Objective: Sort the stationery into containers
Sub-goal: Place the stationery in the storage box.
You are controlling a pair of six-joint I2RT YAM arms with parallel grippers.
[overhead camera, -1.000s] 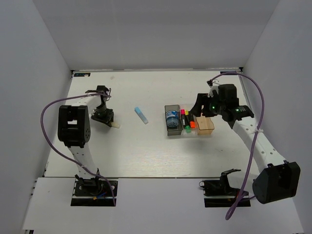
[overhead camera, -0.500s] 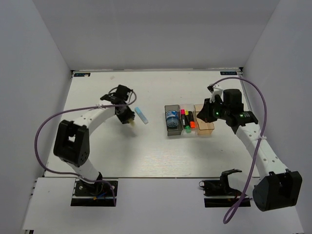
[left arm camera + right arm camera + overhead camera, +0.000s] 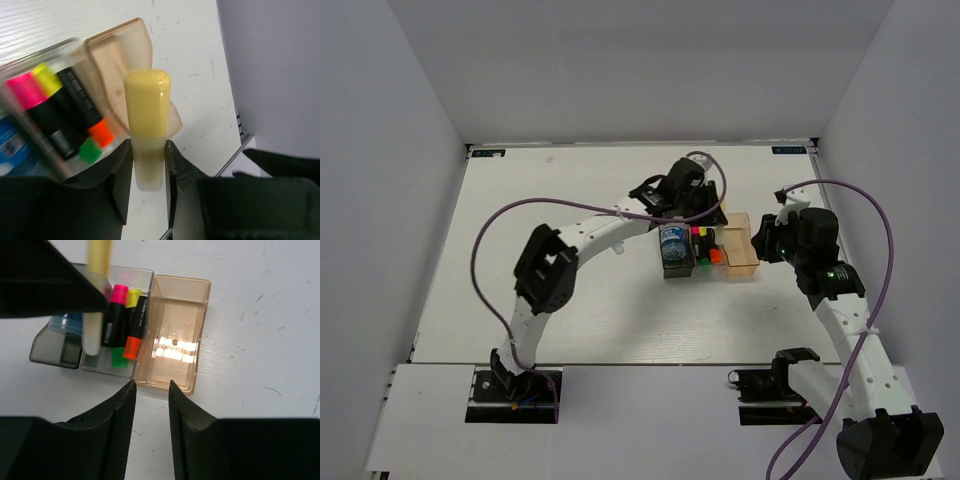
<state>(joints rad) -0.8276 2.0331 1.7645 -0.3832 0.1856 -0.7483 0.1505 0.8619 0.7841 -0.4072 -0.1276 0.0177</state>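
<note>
The left fingers (image 3: 120, 190) are closed on the yellow stick (image 3: 146, 115), one on each side of its paler lower half, with the capped end sticking out past the tips. The stick is in the air over the row of bins; the left wrist view sets it against the tan bin (image 3: 112, 47), while the right wrist view sets it over the edge of the clear bin (image 3: 142, 277), so I cannot tell which bin lies straight under it. From above, the left arm reaches across the bench (image 3: 520, 300) to the far side of the row. The tan bin has nothing in it and stands at the right end, touching the clear bin. The clear bin holds the highlighters (image 3: 117, 315) lying side by side: their far ends show pink and yellow, their near ends green and orange. The grey bin (image 3: 678, 272) is at the left end of the row and holds the blue-and-white item (image 3: 672, 243). The right fingers (image 3: 117, 425) are partly open with a narrow gap between them and nothing in it; they hang just beside the near end of the tan bin, not touching it.
</note>
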